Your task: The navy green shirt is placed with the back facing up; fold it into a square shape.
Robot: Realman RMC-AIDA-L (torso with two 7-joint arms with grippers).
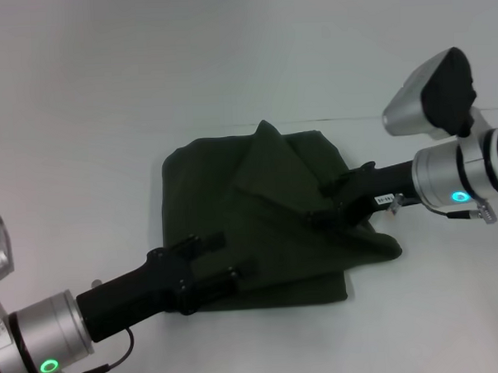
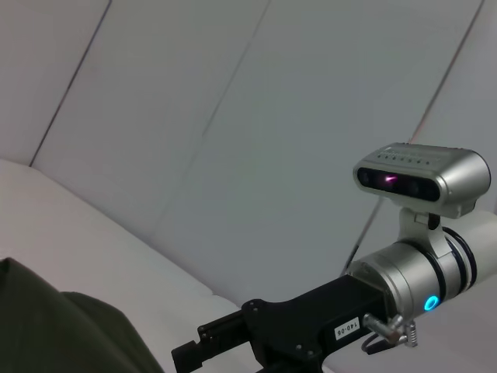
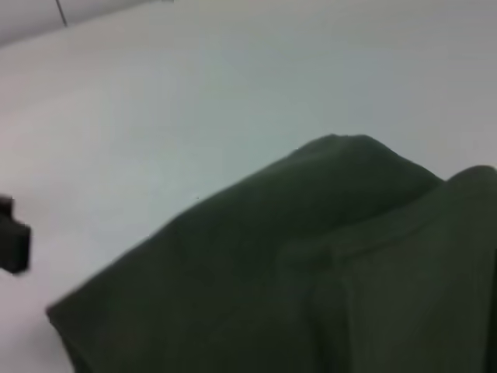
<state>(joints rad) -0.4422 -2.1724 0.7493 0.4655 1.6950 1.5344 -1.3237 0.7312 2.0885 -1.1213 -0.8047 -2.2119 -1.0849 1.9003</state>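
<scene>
The navy green shirt (image 1: 232, 187) lies partly folded in the middle of the white table (image 1: 82, 161). One flap runs slanting from a peak at its far edge down to its right corner. My left gripper (image 1: 231, 255) reaches in from the lower left and stands open over the shirt's near left part. From the right, my right gripper (image 1: 328, 201) comes in low over the slanting flap, on the shirt's right side. The left wrist view shows a corner of the shirt (image 2: 54, 334) and the right gripper (image 2: 194, 353) beyond it. Shirt (image 3: 311, 272) fabric covers the lower right part of the right wrist view.
White table surface surrounds the shirt on all sides, with a pale wall (image 2: 233, 116) behind. A small black part (image 3: 12, 237) shows at the edge of the right wrist view.
</scene>
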